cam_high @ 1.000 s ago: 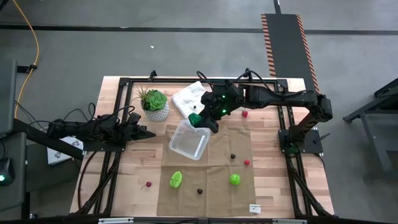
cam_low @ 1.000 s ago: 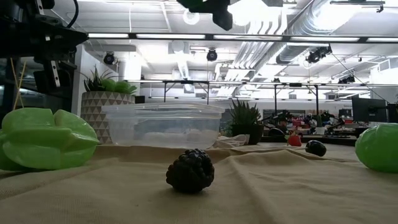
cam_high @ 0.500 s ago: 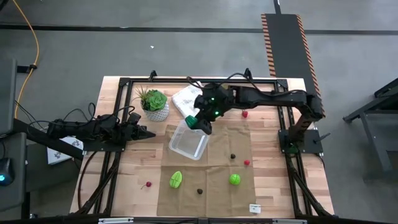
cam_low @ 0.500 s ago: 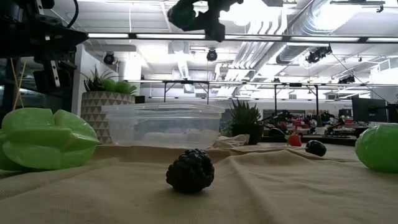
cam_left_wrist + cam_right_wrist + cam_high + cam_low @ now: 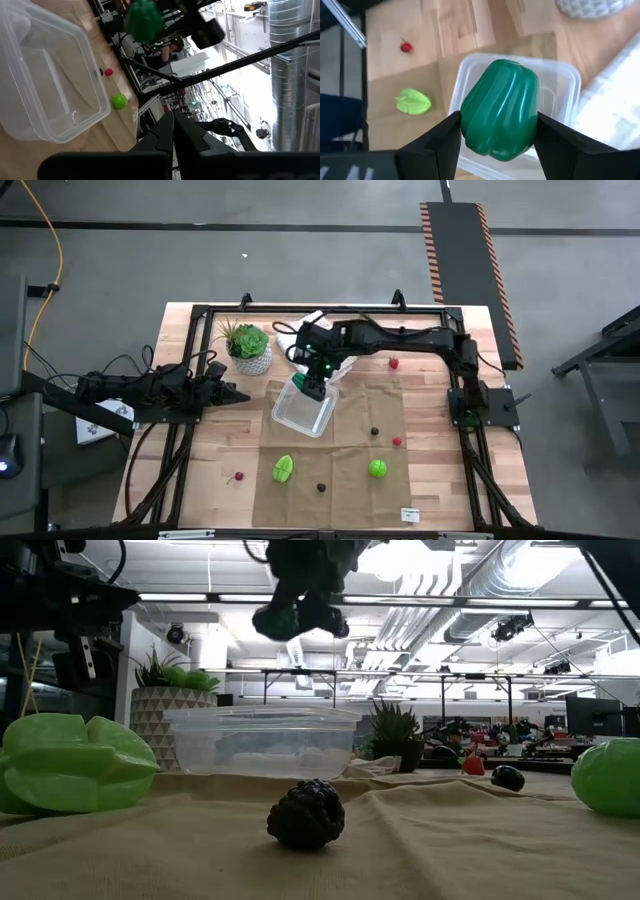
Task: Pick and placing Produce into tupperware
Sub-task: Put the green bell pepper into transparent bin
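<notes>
Dark green toy pepper [image 5: 501, 109] clamped between the two fingers of the right gripper [image 5: 314, 373], jaws spread wide around its ribbed body, held in the air above the far edge of the tupperware [image 5: 304, 408]; well clear of the rim in the low view [image 5: 295, 615]. Clear square tupperware sitting on the tan cloth [image 5: 350, 480] near the middle of the table, toward the far side, nothing visible inside it in the high view. Just beyond it, toward the far edge, a white wrinkled bag [image 5: 298, 335], and beside that a potted plant [image 5: 248, 346] in a pale patterned pot. Other produce spread over the cloth toward the near edge: a bright green star-shaped fruit [image 5: 284, 469], a small dark berry [image 5: 321, 487], a round green fruit [image 5: 378, 468], a dark piece [image 5: 374, 431] and a small red one [image 5: 397, 441] nearer the right side. A small red piece [image 5: 238, 477] on bare wood toward the near left corner, another red piece [image 5: 394, 362] on the wood near the far right. Left gripper [image 5: 236, 393] parked high over the left side of the table, fingers pressed fully together, nothing between them, pointed toward the container and well apart from it.
</notes>
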